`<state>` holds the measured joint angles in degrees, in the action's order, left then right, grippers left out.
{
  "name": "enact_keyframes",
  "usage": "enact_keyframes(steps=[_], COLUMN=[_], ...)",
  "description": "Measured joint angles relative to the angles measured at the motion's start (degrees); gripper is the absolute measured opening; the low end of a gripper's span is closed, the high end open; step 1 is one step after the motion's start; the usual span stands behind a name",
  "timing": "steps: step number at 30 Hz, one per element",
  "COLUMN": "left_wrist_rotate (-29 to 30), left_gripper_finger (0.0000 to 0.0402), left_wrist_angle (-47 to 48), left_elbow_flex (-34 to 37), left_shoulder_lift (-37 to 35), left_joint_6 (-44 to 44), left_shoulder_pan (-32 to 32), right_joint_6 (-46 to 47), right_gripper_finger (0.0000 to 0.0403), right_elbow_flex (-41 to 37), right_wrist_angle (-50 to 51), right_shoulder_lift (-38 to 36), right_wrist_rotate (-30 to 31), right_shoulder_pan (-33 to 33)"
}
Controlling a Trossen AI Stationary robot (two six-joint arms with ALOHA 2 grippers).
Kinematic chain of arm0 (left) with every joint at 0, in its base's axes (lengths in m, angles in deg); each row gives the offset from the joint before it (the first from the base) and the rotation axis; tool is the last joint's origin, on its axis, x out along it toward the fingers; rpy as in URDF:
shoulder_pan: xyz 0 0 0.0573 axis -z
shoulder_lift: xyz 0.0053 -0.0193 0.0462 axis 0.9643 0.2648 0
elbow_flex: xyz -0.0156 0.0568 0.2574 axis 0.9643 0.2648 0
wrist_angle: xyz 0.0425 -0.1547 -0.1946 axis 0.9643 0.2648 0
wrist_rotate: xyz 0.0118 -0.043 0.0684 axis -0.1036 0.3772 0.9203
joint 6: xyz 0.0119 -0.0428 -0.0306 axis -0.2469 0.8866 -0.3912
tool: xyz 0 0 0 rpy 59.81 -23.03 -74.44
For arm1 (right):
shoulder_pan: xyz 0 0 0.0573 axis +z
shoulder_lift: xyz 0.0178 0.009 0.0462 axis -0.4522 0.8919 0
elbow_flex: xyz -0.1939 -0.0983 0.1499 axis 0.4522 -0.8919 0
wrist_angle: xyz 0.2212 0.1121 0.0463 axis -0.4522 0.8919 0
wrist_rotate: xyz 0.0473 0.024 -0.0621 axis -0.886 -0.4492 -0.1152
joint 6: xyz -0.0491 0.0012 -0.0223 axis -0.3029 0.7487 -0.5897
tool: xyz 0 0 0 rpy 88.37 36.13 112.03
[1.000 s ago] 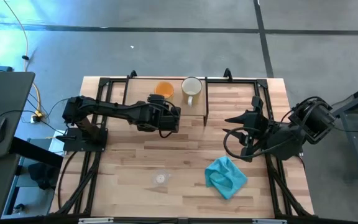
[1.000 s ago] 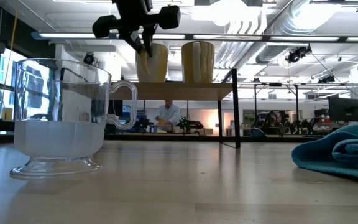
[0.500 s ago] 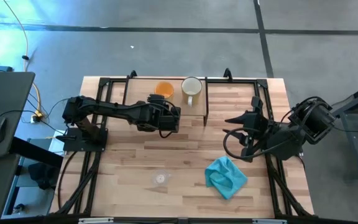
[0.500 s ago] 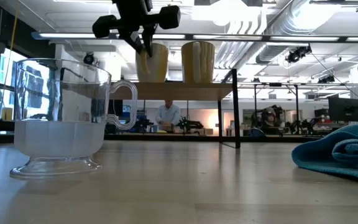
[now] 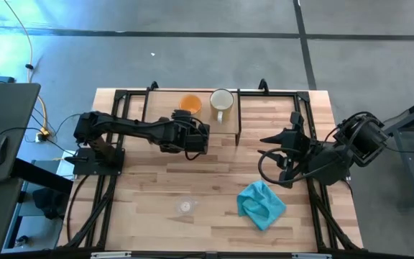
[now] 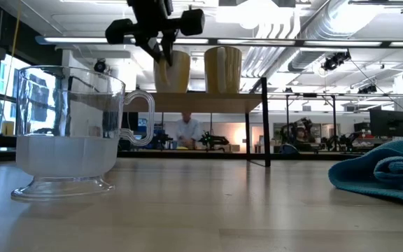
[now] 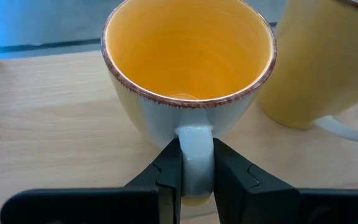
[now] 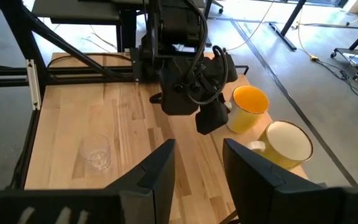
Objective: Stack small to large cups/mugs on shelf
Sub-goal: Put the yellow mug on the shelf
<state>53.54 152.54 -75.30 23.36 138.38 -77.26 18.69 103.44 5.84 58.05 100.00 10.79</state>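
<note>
left gripper [image 7: 196, 180] pinched on orange mug [image 7: 188, 68] handle — rigid, glazed, may swivel; right gripper [image 8: 197, 163] fingers apart, holding nothing.

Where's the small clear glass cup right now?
In the high view, the small clear glass cup stands alone on the near part of the wooden table, left of the crumpled teal-blue cloth, not on the shelf.
</note>
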Motion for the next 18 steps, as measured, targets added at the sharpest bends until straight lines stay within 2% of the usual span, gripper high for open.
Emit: enact_keyframes(steps=[8, 14, 18], left_wrist_rotate=[0.15, 0.24, 0.24], left_gripper_finger=[0.0047, 0.0131, 0.0152], left_wrist_angle=[-0.89, -0.92, -0.94], left_elbow_flex=[0.00, 0.00, 0.00], left_shoulder_lift=[0.07, 0.09, 0.09], left_joint_6=[-0.01, -0.03, -0.03], left_shoulder_pan=[0.00, 0.00, 0.00], right_joint_6=[0.26, 0.26, 0.26], right_gripper_finger=[0.0126, 0.0126, 0.0126], right_elbow_flex=[0.00, 0.00, 0.00], right_wrist_angle=[0.37, 0.48, 0.90], right_shoulder_lift=[0.00, 0.00, 0.00], right_wrist_rotate=[-0.64, -0.85, -0.85], right_shoulder_pan=[0.00, 0.00, 0.00])
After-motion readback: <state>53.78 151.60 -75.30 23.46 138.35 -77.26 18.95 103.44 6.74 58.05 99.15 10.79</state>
